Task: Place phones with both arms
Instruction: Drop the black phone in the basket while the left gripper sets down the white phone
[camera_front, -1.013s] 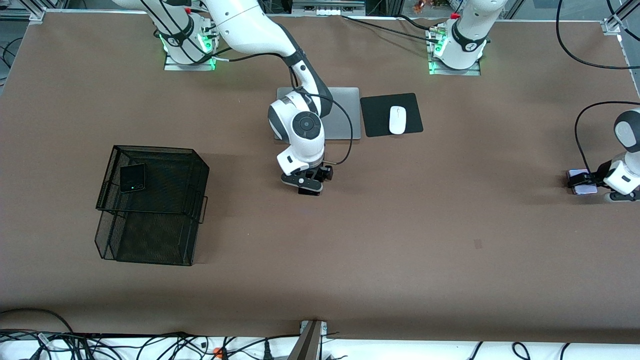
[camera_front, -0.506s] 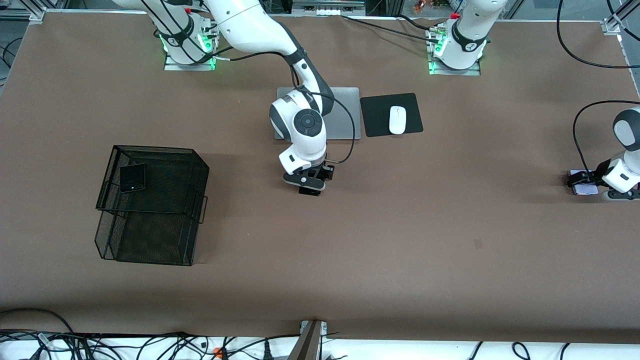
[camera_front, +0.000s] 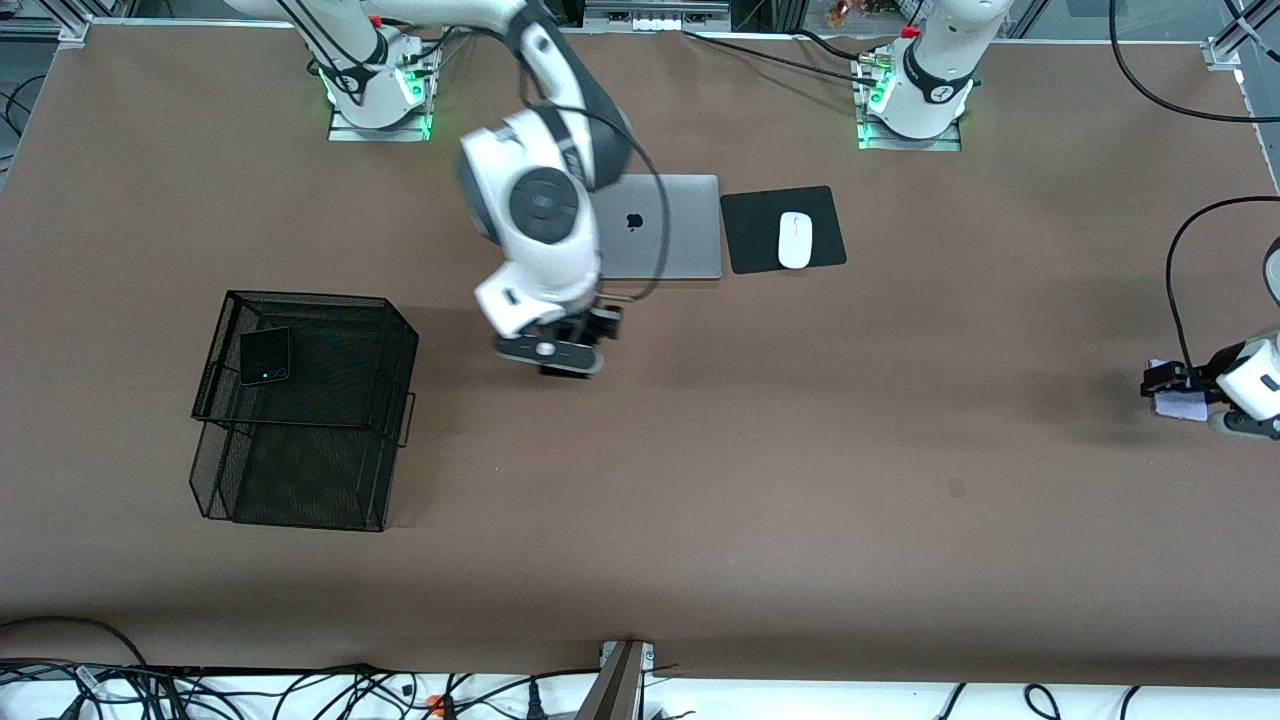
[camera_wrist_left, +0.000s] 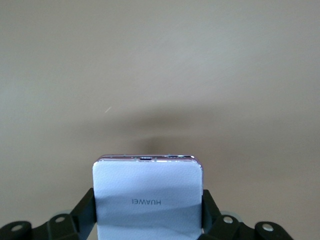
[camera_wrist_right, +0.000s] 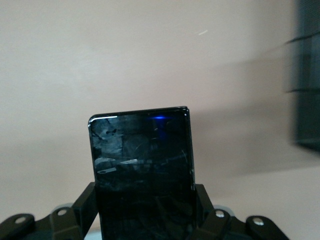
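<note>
My right gripper hangs over the bare table between the laptop and the mesh basket. It is shut on the long slim black phone, whose free end sticks out past the fingers. My left gripper is over the table at the left arm's end, shut on the pale lavender-white phone, which is raised above its shadow. The small squarish black phone lies on the upper tier of the black mesh basket.
A silver laptop lies shut near the arm bases. Beside it a white mouse rests on a black pad. The basket shows as a dark blur at the edge of the right wrist view. Cables run along the front table edge.
My right arm has risen and swung toward the basket with the black phone, uncovering the laptop. My left gripper has lifted the lavender-white phone off the table and shifted slightly.
</note>
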